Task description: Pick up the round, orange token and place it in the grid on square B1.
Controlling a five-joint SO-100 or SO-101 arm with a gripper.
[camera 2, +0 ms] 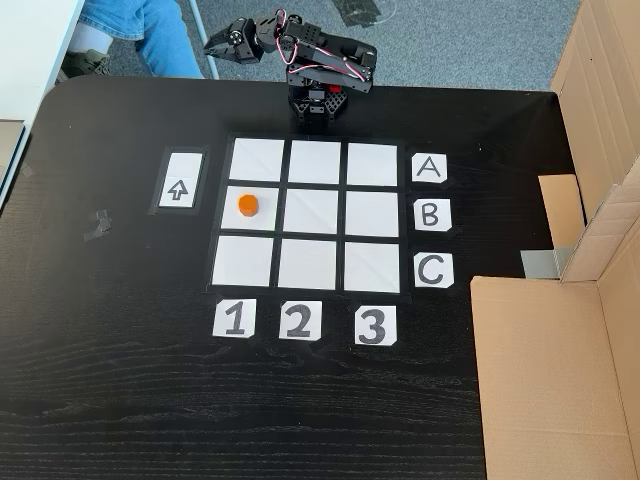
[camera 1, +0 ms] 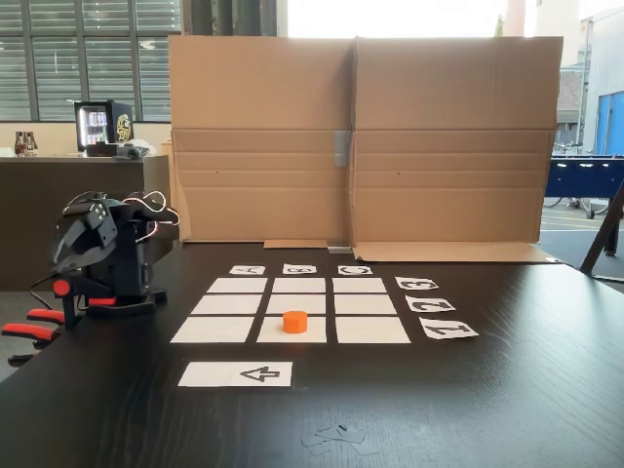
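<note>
Token [camera 2: 247, 205] sits on square B1 [camera 2: 262, 222], well apart from folded arm; gripper [camera 2: 215, 45] points away, jaws shut.

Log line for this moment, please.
token: on square B1, upright | gripper: folded back at base, off grid, holding nothing | jaws: shut

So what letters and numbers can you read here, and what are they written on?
"A", "B", "C": one each on small white labels beside the grid's rows.
"1", "2", "3": small white labels along its columns.
Arrow sign: on the longer white strip.
Round logo on the small fridge: too blurred to read.
</note>
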